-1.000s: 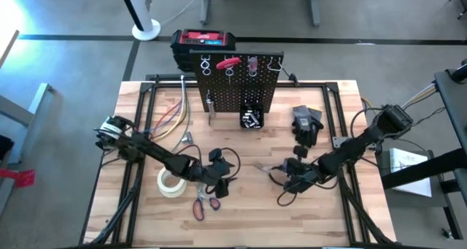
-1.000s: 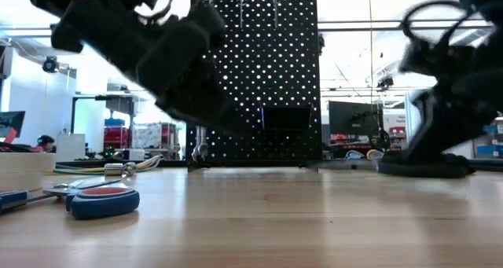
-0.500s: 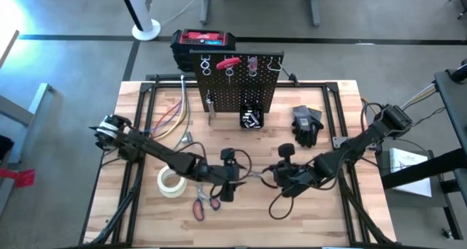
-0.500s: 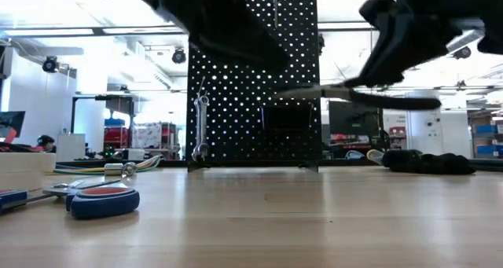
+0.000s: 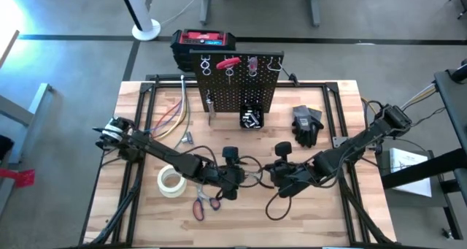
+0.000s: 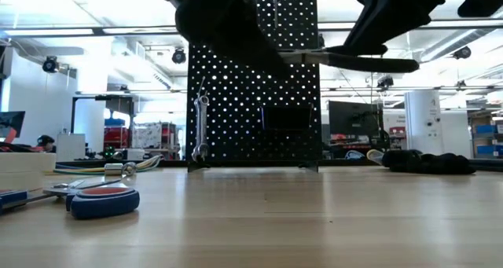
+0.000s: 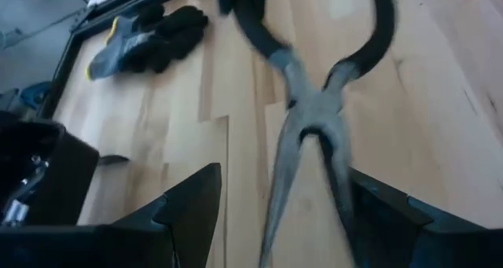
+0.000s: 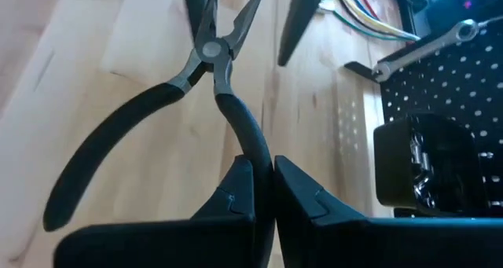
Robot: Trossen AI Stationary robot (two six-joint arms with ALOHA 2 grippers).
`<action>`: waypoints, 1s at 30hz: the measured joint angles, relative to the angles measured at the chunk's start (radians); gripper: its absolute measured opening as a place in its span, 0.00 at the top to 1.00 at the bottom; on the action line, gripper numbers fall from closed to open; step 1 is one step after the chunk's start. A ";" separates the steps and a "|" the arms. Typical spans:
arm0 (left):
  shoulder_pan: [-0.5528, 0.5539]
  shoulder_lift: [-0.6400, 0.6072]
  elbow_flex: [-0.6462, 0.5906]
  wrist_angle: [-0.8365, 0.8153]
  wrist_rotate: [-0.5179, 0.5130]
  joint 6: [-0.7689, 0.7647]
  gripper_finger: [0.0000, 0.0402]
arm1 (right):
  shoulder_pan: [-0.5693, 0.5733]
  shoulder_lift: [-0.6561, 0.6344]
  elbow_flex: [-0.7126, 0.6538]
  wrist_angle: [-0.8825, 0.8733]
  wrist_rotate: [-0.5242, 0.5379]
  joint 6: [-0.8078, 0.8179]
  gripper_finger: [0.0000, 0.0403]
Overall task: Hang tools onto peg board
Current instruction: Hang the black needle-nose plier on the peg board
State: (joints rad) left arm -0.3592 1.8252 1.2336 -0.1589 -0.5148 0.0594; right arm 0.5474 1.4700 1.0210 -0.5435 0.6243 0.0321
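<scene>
Black-handled pliers (image 5: 255,174) hang in the air over the table's middle, their handles spread apart. My right gripper (image 8: 263,170) is shut on one handle. My left gripper (image 7: 283,174) is open; its fingers stand on either side of the pliers' parted nose (image 7: 302,150), and I cannot tell whether they touch it. The peg board (image 5: 237,85) stands upright at the far side, with a red tool (image 5: 228,61) on its hooks, a wrench (image 6: 200,126) hanging on it and a small bin (image 5: 252,117). Red-handled scissors (image 5: 204,204) lie flat near the front. My right gripper pinches one of the pliers' black handles (image 8: 250,146) between its two fingers, well back from the pivot; the handle's free end is hidden between the fingers. The pliers (image 6: 354,58) lie level, lifted clear of the table, with the nose pointing toward my left gripper.
A white tape roll (image 5: 170,182) lies left of the scissors. A black glove (image 5: 306,125) lies right of the board. Coloured wires (image 5: 175,117) lie at the far left. A red-and-black toolbox (image 5: 204,41) stands behind the board.
My right gripper has risen from the table with the pliers and gone toward the table's left edge; the pliers are now lifted clear and level. My left gripper has gone toward the right, up to the pliers' nose.
</scene>
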 joint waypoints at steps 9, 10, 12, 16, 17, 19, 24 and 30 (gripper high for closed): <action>-0.001 0.051 0.073 -0.052 0.003 0.035 0.44 | 0.001 0.001 0.001 -0.003 -0.006 0.003 0.99; -0.002 0.055 0.078 -0.055 0.005 0.036 0.47 | 0.002 0.001 0.001 -0.003 -0.006 0.008 0.99; -0.002 0.064 0.090 -0.062 0.007 0.037 0.54 | 0.002 0.001 0.001 -0.003 -0.006 0.019 0.99; -0.002 0.067 0.109 -0.101 0.015 0.039 0.76 | -0.001 0.001 0.001 -0.004 -0.012 0.039 0.99; -0.002 0.067 0.112 -0.113 0.016 0.037 0.83 | -0.002 0.001 0.001 -0.005 -0.012 0.047 0.99; -0.002 0.067 0.114 -0.127 0.015 0.024 0.92 | -0.002 0.001 0.001 -0.007 -0.011 0.060 0.99; -0.002 0.066 0.114 -0.126 0.016 0.000 0.92 | -0.001 0.001 0.000 -0.008 -0.015 0.079 0.99; 0.000 0.063 0.114 -0.126 0.005 -0.031 0.94 | 0.004 -0.011 0.000 -0.008 0.022 0.073 0.80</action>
State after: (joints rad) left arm -0.3595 1.8879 1.3476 -0.2848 -0.5097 0.0280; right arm 0.5513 1.4589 1.0211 -0.5519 0.6460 0.1047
